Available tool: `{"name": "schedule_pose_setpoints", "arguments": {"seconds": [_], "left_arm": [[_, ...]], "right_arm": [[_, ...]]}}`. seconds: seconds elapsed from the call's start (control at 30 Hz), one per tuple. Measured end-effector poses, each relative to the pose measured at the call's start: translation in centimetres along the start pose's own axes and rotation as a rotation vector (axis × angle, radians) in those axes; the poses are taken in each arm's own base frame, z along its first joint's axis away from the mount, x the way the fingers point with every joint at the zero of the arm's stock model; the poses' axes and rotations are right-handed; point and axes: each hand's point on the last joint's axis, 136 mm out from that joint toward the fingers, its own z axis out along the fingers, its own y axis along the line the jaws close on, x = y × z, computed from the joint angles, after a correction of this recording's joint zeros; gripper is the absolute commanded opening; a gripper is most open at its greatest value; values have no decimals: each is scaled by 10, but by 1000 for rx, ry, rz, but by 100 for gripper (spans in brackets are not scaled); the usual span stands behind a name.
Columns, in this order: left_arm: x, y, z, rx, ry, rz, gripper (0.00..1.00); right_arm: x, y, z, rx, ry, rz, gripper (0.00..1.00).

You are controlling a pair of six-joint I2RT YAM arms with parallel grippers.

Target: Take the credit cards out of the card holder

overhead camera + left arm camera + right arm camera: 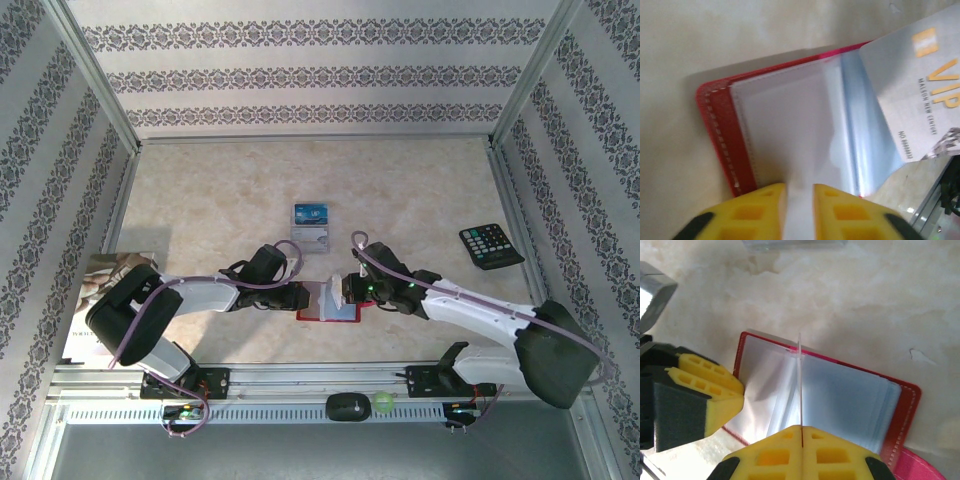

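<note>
Left wrist view gives you the silver-grey VIP card (920, 95) standing tilted at 2 o'clock above the open red card holder (715, 135). In the right wrist view, your right gripper (801, 434) is clamped shut on that card's thin edge. Your left gripper (799, 194) sits at 9 o'clock of the holder, jaws narrowly parted, with a clear sleeve (790, 125) showing in the gap. Your risk, by the look of it, is that nothing firmly pins the holder. A card dragging in its sleeve could then lift or swing the whole holder off the table (200, 200). So slim an edge pinch could also let the card twist or slip if you pull fast. In the top external view the holder lies at 6 o'clock of the table, between both grippers. A blue card (311, 212) and a grey card (313, 238) lie at 12 o'clock of it, and the calculator (490, 245) is at 2 o'clock. You cannot tell whether the VIP card's lower edge is clear of its sleeve: its corner runs off frame at 3 o'clock, and the fingers cover it in the right wrist view. Whether the left pads touch the sleeve is cut off at the bottom edge, and the bluish sleeves may hide more cards.
</note>
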Motion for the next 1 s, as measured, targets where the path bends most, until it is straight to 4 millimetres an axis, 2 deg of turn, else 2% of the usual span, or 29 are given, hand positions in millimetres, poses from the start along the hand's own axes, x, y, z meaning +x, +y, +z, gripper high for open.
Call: {"name": "schedule_pose_setpoints", "arguments": {"seconds": [0.13,0.37,0.47,0.57,0.6,0.63,0.7,1.0], "left_arm": [[-2,-1,-3,0,-11,-4,38],[-1,-1,-13,-14,-25,-9,50],[-2,-2,-21,-15,-43,-10,56],[-5,-4,-28,-12,-66,-11,61],[-6,-5,-30,-10,-72,-12,66],[-7,-5,-32,-8,-78,-11,77],[-8,-5,-35,-9,-84,-19,85],[-19,-4,-65,-6,-154,-47,100]], "right_arm": [[-6,9,-9,-32,-1,-62,0],[-5,13,-5,-43,43,-108,0],[-14,20,-10,-47,35,-146,0],[-32,33,-18,-66,-2,-203,0],[-38,37,-21,-71,-16,-221,0],[-46,40,-24,-77,-34,-241,0],[-59,43,-26,-76,-57,-267,0],[-111,48,-24,-92,-81,-420,0]]}}
